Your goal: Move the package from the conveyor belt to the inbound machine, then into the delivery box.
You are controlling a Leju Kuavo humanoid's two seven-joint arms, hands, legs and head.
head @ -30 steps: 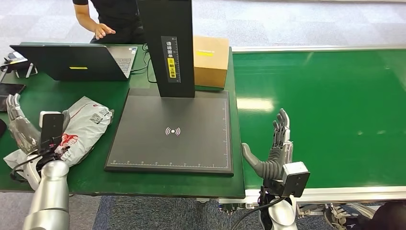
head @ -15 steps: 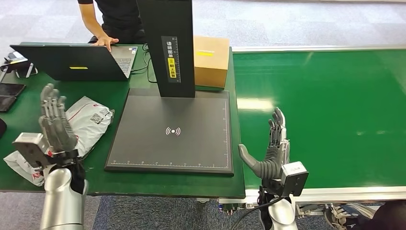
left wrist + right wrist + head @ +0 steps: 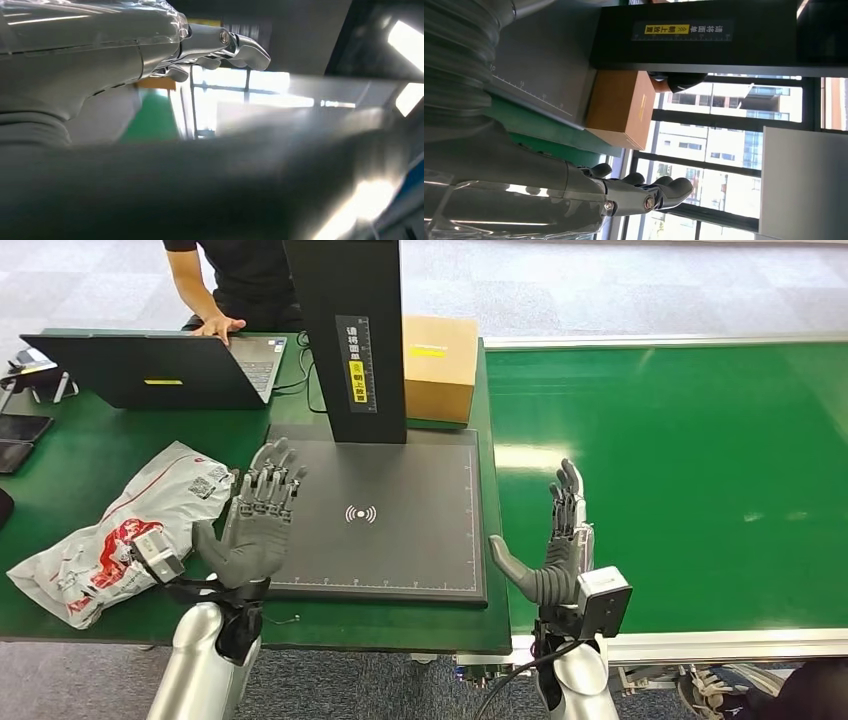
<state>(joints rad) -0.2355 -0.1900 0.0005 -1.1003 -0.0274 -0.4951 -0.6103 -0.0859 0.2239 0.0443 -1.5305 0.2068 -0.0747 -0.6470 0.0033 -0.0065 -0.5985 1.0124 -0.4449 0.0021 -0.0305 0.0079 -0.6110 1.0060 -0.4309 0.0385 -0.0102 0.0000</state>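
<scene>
While the package (image 3: 120,533) lies on the table (image 3: 60,455), left hand (image 3: 258,525) spread empty over scanner plate (image 3: 400,510), right hand (image 3: 556,550) open, holding nothing, beside conveyor belt (image 3: 700,470).

1. My left hand (image 3: 255,525) has a dark grey palm, a thick grey thumb and darker fingers with silver parts.
2. My right hand (image 3: 553,555) has the same grey palm and dark segmented fingers.
3. Both forearms (image 3: 200,670) are smooth, round and silver.
4. A small grey camera box (image 3: 603,602) sits at my right wrist, and a black cable (image 3: 515,675) runs under it.
5. In the right wrist view, a ribbed grey cover (image 3: 454,65), a clear shell and small silver screws (image 3: 649,202) are visible on the fingers.
</scene>
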